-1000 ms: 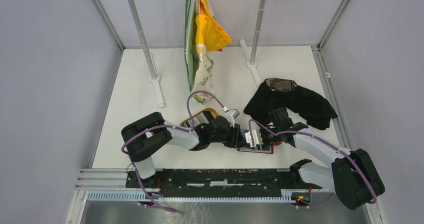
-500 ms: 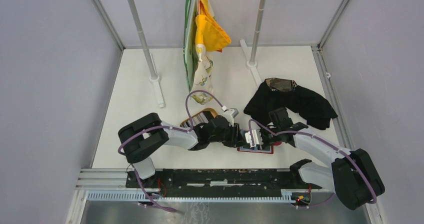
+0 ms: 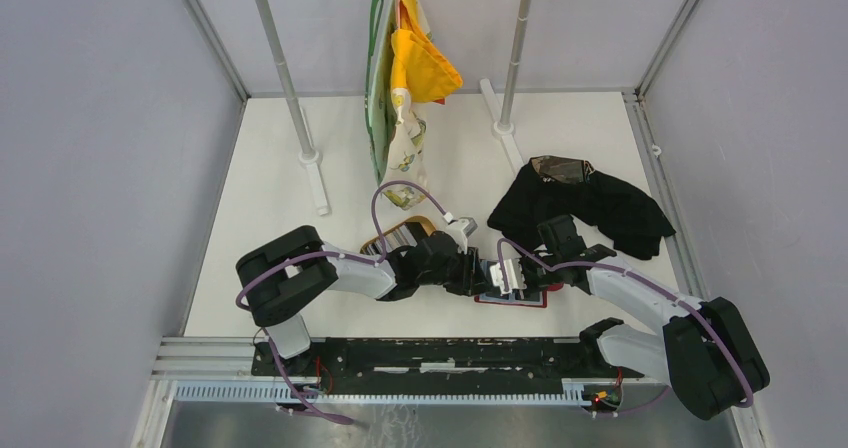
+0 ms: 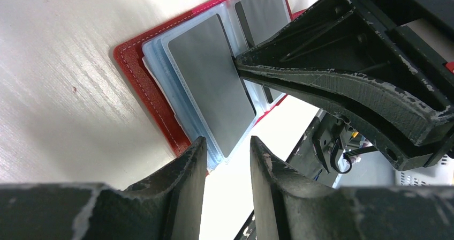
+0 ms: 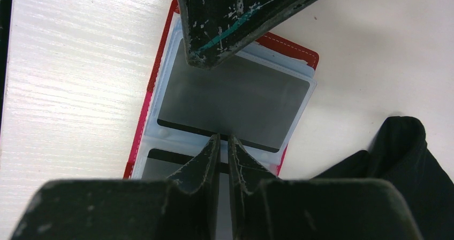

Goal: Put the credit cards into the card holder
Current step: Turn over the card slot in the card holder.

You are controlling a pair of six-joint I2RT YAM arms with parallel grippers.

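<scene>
Table [image 3: 268, 153] unchanged; left fingers [image 4: 187, 189] spread by card holder [image 4: 140, 79], right fingers [image 5: 202, 167] nearly together

The left gripper [image 4: 227, 143] gapes, right gripper [image 5: 223, 139] nearly closed.

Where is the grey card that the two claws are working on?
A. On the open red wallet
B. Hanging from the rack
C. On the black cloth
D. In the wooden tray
A: the left wrist view shows the grey card lying flat on the clear sleeves of the open red wallet.
</scene>
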